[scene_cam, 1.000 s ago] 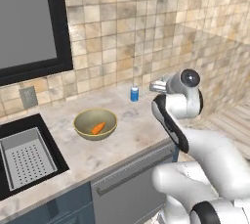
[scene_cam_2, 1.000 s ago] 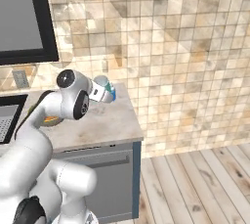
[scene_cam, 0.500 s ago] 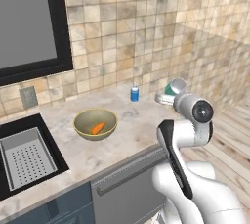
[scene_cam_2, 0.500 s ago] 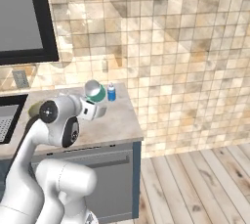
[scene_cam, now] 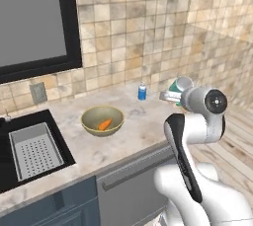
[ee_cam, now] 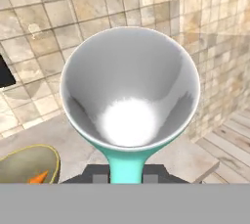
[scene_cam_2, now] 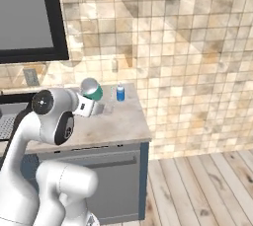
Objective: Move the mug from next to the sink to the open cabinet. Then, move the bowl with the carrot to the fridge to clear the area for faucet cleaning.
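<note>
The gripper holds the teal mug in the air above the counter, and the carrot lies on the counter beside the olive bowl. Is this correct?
Not quite. The carrot lies inside the olive bowl, not beside it; the left base view shows this. The rest holds: the gripper is shut on the teal mug, lifted above the counter.

Arm (scene_cam: 197, 170): glossy white rounded shell links are seen, bulbous at the lower segments. A dark grey-black band is run lengthwise along the edge of the forearm link. Round dark joint caps (scene_cam: 216, 102) with a small pale centre mark are set into the white housings; a second such disc (scene_cam_2: 42, 101) is shown at 9 o'clock in the right base view. Wrist block (scene_cam_2: 85, 107): white, boxy, carrying small dark rectangular marks. No cables or lettering can be made out.
</note>
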Controlling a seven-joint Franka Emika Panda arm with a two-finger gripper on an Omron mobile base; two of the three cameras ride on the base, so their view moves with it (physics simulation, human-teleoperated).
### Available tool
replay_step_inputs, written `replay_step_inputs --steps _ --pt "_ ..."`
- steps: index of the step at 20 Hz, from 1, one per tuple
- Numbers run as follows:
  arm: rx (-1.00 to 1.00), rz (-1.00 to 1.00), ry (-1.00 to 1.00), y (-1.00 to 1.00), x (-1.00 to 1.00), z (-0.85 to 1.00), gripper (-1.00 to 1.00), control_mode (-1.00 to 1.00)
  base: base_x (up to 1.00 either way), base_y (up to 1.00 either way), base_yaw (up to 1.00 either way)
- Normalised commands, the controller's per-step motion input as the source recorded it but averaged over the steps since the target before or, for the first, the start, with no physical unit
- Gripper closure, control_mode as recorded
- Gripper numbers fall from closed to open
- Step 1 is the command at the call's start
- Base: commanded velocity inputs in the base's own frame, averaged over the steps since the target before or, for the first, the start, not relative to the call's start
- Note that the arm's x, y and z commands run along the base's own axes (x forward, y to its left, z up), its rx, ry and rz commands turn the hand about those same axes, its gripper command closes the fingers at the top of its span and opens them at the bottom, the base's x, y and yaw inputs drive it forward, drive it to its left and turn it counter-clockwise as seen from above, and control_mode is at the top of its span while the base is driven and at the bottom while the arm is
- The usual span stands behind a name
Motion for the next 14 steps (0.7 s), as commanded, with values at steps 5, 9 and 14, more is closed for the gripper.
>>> replay_step_inputs --steps 5,9,14 --pt "0.00 0.00 0.00 0.00 0.00 0.00 1.00 1.00 -0.43 0.11 0.78" --pt "0.00 0.00 0.00 0.00 0.00 0.00 1.00 1.00 -0.13 0.00 0.94" --pt "0.00 0.00 0.00 0.00 0.00 0.00 1.00 1.00 -0.01 0.00 0.99"
